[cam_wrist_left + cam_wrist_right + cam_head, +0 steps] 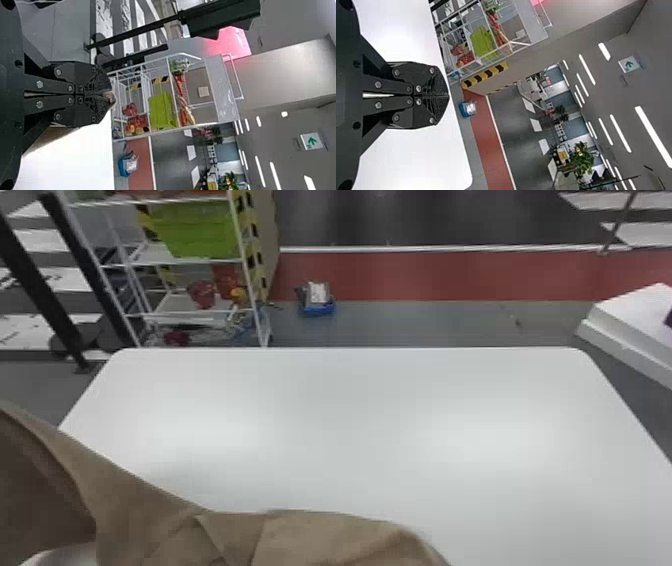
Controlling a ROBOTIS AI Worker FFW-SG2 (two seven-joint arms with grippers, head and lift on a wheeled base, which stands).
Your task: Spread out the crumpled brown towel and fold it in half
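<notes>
In the head view the brown towel [215,535] hangs across the lower left and bottom centre, its upper edge sloping down from the left, with folds and a dark hollow at the far left. The left wrist view has my left gripper [110,96] shut on a small bit of the towel at its fingertips; more brown cloth [53,134] lies behind its fingers. My right gripper [448,95] is shut over the white surface in the right wrist view, its fingertips together with no cloth between them.
The white table [375,415] spreads beyond the towel. Behind its left corner stands a wire shelf [192,262] with a green bin. A blue box [318,307] sits on the floor past the far edge, and a white block [635,320] stands at the right.
</notes>
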